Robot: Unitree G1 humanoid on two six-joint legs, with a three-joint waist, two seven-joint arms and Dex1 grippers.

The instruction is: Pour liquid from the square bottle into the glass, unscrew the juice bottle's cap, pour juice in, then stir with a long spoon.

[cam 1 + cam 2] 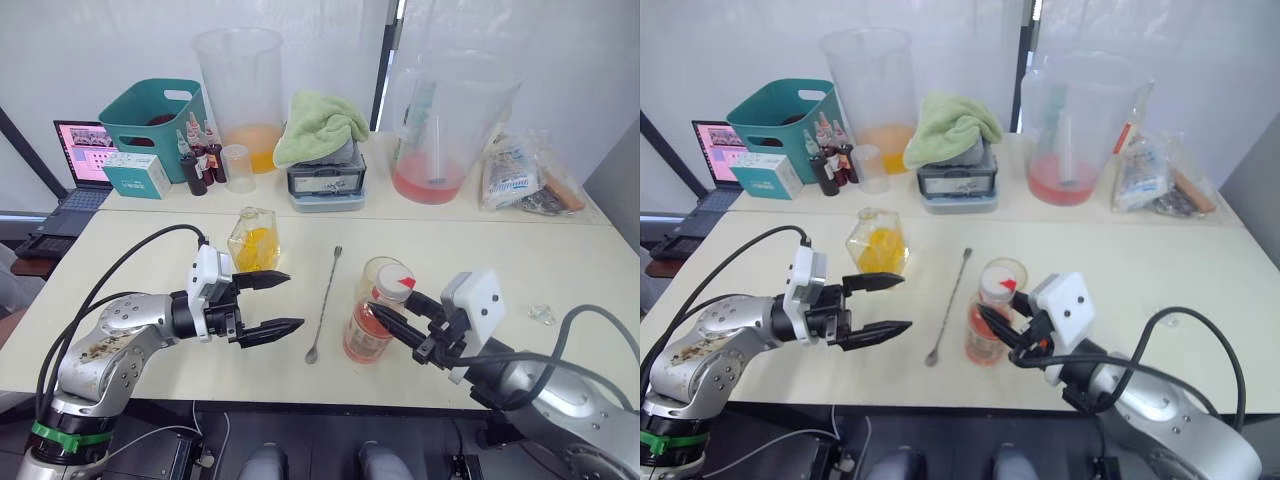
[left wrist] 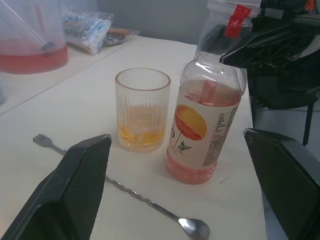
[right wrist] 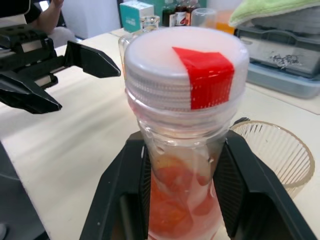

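Note:
The juice bottle (image 1: pixel 368 325), with pinkish liquid and its red-and-white cap (image 1: pixel 393 284) on, stands at the table's front centre. My right gripper (image 1: pixel 390 303) is shut on it just below the cap, a finger (image 3: pixel 125 190) on each side. Right behind it stands the ribbed glass (image 2: pixel 142 110), with a little yellow-orange liquid at its bottom. To the left of both, the long spoon (image 1: pixel 325 300) lies flat, bowl toward me. The square bottle (image 1: pixel 253 240) stands upright further left. My left gripper (image 1: pixel 295 300) hovers open and empty in front of it, pointing at the juice bottle.
Along the back stand a teal basket (image 1: pixel 150 115), small dark bottles (image 1: pixel 195 160), a small cup (image 1: pixel 237 165), two huge jugs (image 1: pixel 240 90) (image 1: pixel 445 130), a green towel (image 1: pixel 318 125) on a grey box, and snack packets (image 1: pixel 520 170). A laptop (image 1: pixel 85 150) sits far left.

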